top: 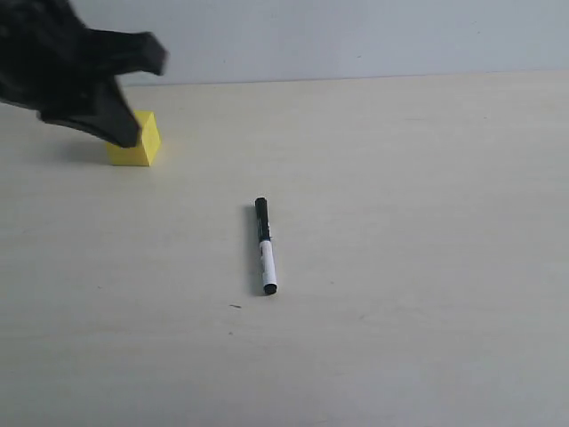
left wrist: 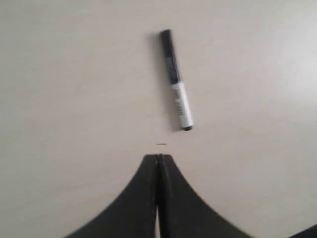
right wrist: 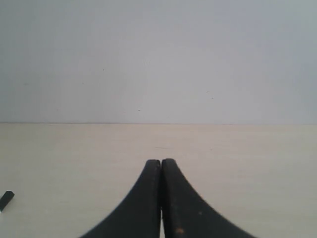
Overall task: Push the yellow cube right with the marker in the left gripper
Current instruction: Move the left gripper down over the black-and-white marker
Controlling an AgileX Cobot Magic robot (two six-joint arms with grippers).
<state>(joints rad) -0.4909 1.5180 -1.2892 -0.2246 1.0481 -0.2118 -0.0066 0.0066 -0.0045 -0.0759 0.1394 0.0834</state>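
The marker (top: 265, 246) lies loose on the table, black cap toward the far side, with nothing holding it. It also shows in the left wrist view as the marker (left wrist: 176, 79), well ahead of the jaws. The yellow cube (top: 145, 147) sits at the far left, partly covered by my left gripper (top: 129, 135), whose blurred black tip hangs in front of the cube's left upper corner. My left gripper (left wrist: 158, 157) is shut and empty. My right gripper (right wrist: 161, 161) is also shut and empty, out of the exterior view; one end of the marker (right wrist: 6, 199) peeks in at the right wrist view's edge.
The pale wooden table (top: 400, 222) runs back to a light grey wall (top: 356, 36). A tiny dark fleck (top: 235, 307) lies near the marker's white end.
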